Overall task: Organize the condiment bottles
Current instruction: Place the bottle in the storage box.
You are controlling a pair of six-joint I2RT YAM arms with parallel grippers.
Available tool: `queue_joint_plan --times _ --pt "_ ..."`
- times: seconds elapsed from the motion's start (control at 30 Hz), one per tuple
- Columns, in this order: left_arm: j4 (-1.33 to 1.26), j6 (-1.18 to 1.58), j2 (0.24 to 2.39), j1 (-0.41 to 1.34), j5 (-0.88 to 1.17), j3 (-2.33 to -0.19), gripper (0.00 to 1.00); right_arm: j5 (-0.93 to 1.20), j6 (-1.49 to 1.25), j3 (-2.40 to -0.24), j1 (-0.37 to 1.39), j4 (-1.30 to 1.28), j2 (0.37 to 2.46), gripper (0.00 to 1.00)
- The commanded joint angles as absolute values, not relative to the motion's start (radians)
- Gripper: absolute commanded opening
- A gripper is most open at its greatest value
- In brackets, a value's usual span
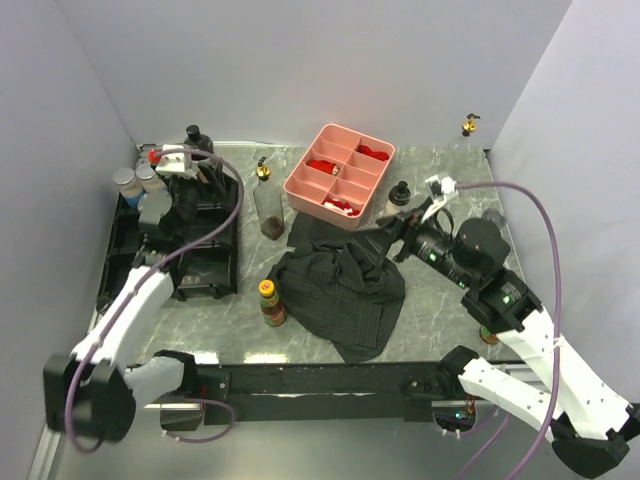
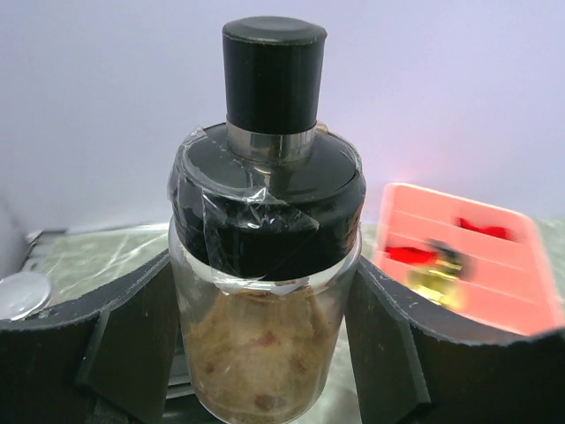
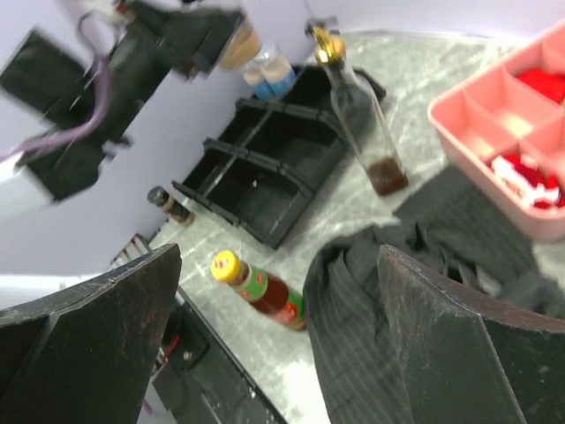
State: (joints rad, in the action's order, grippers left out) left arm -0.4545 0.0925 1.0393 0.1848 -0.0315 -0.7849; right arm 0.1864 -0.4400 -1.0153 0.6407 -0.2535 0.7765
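My left gripper [image 2: 265, 353] is shut on a clear jar [image 2: 265, 221] with a black cap and brown contents. It holds the jar over the far end of the black divided tray [image 1: 200, 262], next to two grey-capped jars [image 1: 135, 180]. My right gripper [image 3: 282, 327] hangs open and empty above the dark cloth [image 3: 424, 265]. A red sauce bottle with a yellow cap [image 3: 265, 291] stands by the cloth's left edge. A tall clear bottle with a gold cap [image 1: 267, 205] stands between the two trays. A black-capped bottle [image 1: 400, 193] stands right of the pink tray [image 1: 340, 175].
A small gold-capped bottle [image 1: 467, 125] stands at the far right corner. A small dark-capped bottle [image 3: 169, 205] stands near the black tray's near end. An orange-brown bottle [image 1: 490, 335] shows beside the right arm. White walls close in the left, back and right.
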Motion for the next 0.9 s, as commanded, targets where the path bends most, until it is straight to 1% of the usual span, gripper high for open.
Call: queue_joint_plan --times 0.0,0.1,0.17,0.23,0.37,0.47,0.57,0.77,0.87 --pt "-0.733 0.153 1.214 0.115 -0.101 -0.818 0.01 0.178 -0.474 -0.925 0.638 -0.135 0.686 1.00" --pt "-0.854 0.213 1.336 0.054 -0.107 -0.824 0.01 0.164 -0.479 -0.893 0.640 -0.129 0.646 1.00" --pt "-0.969 0.200 1.426 0.035 -0.085 -0.824 0.01 0.181 -0.474 -0.885 0.638 -0.114 0.635 1.00" --pt "-1.020 0.170 1.486 0.023 -0.095 -0.853 0.01 0.187 -0.472 -0.876 0.640 -0.103 0.626 1.00" --pt "-1.133 0.213 1.642 -0.029 -0.084 -0.867 0.01 0.198 -0.469 -0.854 0.640 -0.068 0.621 1.00" --pt "-1.192 0.235 1.731 -0.048 -0.083 -0.885 0.01 0.199 -0.468 -0.845 0.640 -0.043 0.632 1.00" --pt "-1.198 0.203 1.804 -0.049 -0.083 -0.914 0.01 0.206 -0.460 -0.845 0.638 -0.032 0.646 1.00" --pt "-1.247 0.201 1.893 -0.060 -0.072 -0.934 0.01 0.210 -0.449 -0.848 0.640 -0.012 0.660 1.00" --pt "-1.243 0.207 1.925 -0.060 -0.098 -0.951 0.03 0.210 -0.446 -0.847 0.638 -0.008 0.658 1.00"
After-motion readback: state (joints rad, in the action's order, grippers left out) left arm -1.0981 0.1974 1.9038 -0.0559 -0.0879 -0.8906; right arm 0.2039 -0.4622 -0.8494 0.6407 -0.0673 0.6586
